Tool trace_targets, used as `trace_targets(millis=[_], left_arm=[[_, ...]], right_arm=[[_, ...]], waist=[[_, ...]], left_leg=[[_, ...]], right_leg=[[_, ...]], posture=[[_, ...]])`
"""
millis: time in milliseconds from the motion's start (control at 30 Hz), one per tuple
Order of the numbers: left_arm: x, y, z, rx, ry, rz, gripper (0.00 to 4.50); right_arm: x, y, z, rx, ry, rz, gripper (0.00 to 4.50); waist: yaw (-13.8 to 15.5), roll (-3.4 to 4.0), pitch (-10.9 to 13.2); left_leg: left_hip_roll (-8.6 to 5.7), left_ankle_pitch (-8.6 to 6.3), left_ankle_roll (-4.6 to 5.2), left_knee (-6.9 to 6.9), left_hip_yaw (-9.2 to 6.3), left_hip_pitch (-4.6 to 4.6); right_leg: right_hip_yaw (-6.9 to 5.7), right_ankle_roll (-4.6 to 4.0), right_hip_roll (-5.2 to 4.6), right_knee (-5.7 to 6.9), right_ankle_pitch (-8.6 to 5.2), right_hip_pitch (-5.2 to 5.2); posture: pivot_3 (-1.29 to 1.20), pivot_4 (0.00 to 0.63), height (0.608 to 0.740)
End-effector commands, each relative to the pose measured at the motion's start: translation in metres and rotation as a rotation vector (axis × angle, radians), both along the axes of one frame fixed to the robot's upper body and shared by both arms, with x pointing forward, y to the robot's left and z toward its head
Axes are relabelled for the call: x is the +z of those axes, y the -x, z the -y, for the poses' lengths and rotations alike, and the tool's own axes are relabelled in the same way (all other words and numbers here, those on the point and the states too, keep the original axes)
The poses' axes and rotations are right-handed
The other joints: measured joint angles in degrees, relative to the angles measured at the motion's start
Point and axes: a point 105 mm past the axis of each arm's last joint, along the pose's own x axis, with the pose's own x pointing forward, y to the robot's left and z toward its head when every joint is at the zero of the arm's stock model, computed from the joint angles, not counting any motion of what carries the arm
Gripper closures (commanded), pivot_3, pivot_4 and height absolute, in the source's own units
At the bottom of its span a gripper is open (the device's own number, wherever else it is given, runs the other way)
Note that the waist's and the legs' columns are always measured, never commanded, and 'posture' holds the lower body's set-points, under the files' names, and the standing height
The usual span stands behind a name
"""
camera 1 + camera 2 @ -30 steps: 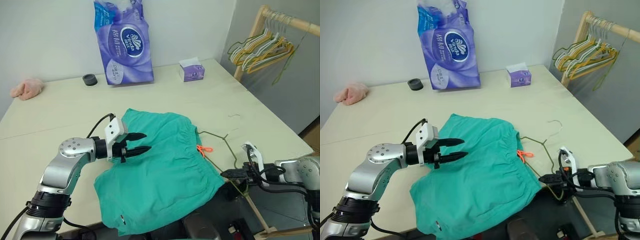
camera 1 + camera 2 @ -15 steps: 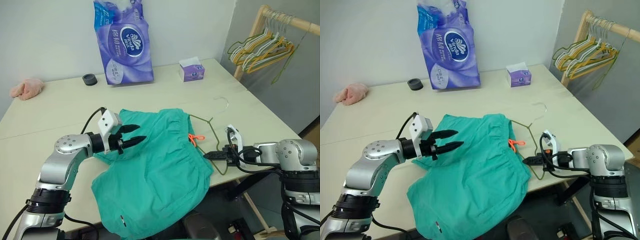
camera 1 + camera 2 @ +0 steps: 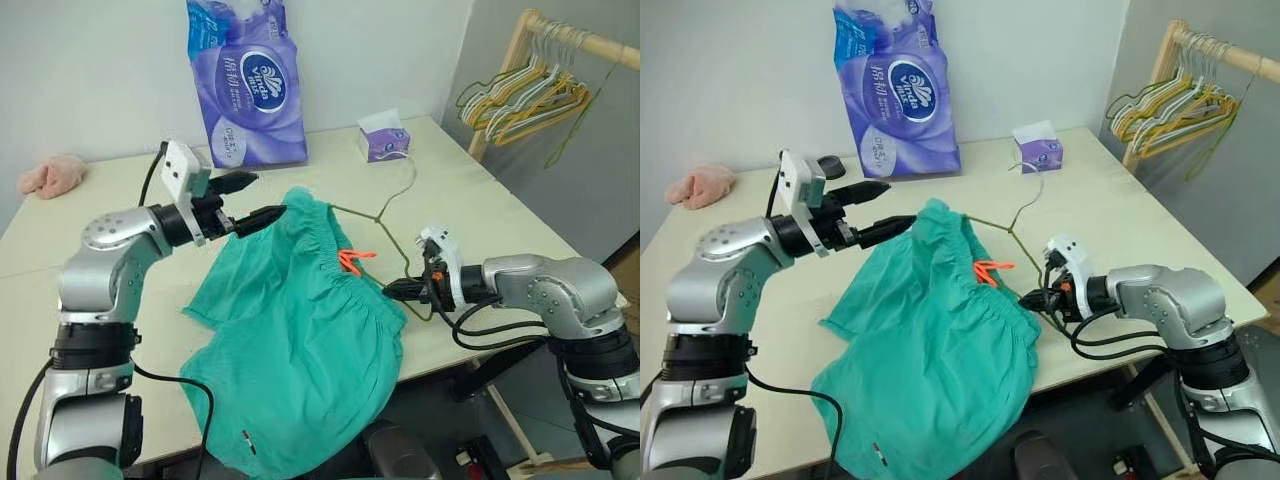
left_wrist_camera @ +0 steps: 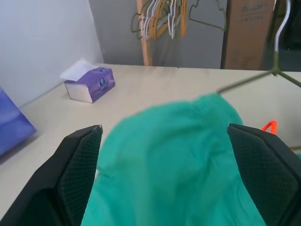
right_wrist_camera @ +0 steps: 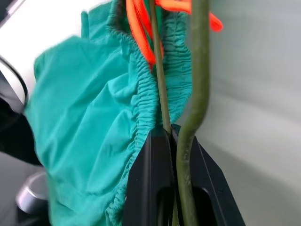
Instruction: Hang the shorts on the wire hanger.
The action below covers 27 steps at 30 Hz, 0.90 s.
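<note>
Near the front edge of the tabletop (image 3: 480, 210), the shorts (image 3: 300, 330) are threaded on the wire hanger (image 3: 385, 215), lifted at the waistband, legs draped over the edge. A second ago they lay flat with the hanger low beside them; both arms have since come up.

Right gripper (image 3: 392, 290) is clamped shut on the hanger wire at the waistband corner. Left gripper (image 3: 255, 198) has just spread wide; its lower finger looks to touch the raised waistband, but contact can't be confirmed. My read: the left is getting ready to grasp and the hanger now carries the cloth.

Right wrist view shows the wire pinched beside gathered elastic and the orange drawstring (image 5: 141, 28). Left wrist view shows the fingers (image 4: 77, 165) well apart, cloth between, plus a tissue box (image 4: 89, 82).
</note>
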Motion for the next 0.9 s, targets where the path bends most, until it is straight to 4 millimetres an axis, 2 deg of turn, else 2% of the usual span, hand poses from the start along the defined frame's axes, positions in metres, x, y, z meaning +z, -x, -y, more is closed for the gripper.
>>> trace_targets(millis=[33,100,433,733,900], left_arm=[[0.005,0.006,0.004,-0.100,-0.158,0.043,0.02],[0.000,0.008,0.004,-0.147,-0.263,0.053,0.02],[-0.025,0.025,0.015,-0.378,-0.456,-0.011,0.02],[-0.020,0.036,0.006,-0.433,-0.419,-0.111,0.02],[-0.017,0.035,0.000,-0.406,-0.380,-0.130,0.02]], right_arm=[[0.014,0.006,-0.016,0.141,0.039,0.167,4.50],[0.013,0.009,-0.019,0.202,0.079,0.221,4.50],[0.009,0.013,-0.023,0.315,0.152,0.321,4.50],[0.004,0.009,-0.014,0.323,0.193,0.344,4.50],[0.000,0.006,-0.009,0.321,0.215,0.355,4.50]], waist=[[-0.07,0.01,-0.01],[-0.01,0.01,-0.01],[0.16,0.01,-0.02],[0.07,0.01,-0.02],[0.08,0.01,-0.02]], left_leg=[[0.00,0.00,0.00,-0.01,-0.01,0.01],[0.00,0.00,-0.01,-0.02,-0.01,0.01],[-0.02,0.01,-0.01,0.01,-0.04,-0.02],[-0.02,0.01,-0.01,0.02,-0.06,-0.02],[-0.02,0.01,0.00,0.04,-0.09,-0.02]], right_leg=[[0.00,0.00,0.00,0.00,0.00,0.00],[-0.01,0.00,0.00,-0.01,0.00,0.00],[-0.02,-0.01,-0.08,-0.02,0.00,-0.02],[-0.05,-0.01,-0.09,-0.01,0.00,-0.01],[-0.08,-0.02,-0.09,0.01,0.01,-0.01]], posture=[[-0.31,0.030,0.740],[-0.31,0.030,0.740],[-0.32,0.035,0.740],[-0.33,0.038,0.740],[-0.33,0.039,0.740]])
